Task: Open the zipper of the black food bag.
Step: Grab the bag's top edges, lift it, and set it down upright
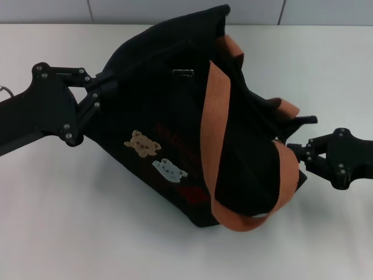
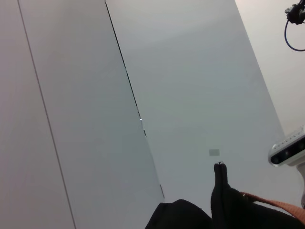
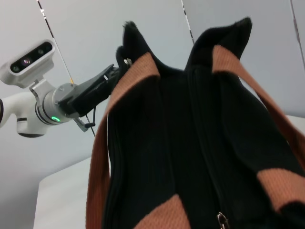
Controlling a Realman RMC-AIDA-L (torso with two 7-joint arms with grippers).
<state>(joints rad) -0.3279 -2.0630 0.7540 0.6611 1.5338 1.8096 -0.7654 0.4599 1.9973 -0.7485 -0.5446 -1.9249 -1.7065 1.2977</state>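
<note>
The right gripper (image 1: 298, 153), at the head view's right edge, is pinching its fingers together on the black food bag (image 1: 175, 116) at its near end. The left gripper (image 1: 100, 92) is clamping the bag's opposite end. Only the right wrist view is showing the zipper (image 3: 202, 143) running closed to its silver pull. White table (image 1: 70, 221) is lying around the bag.

Head view looks down from above at the black food bag (image 1: 192, 134). Both wrist views look upward; the right is close against the bag.
</note>
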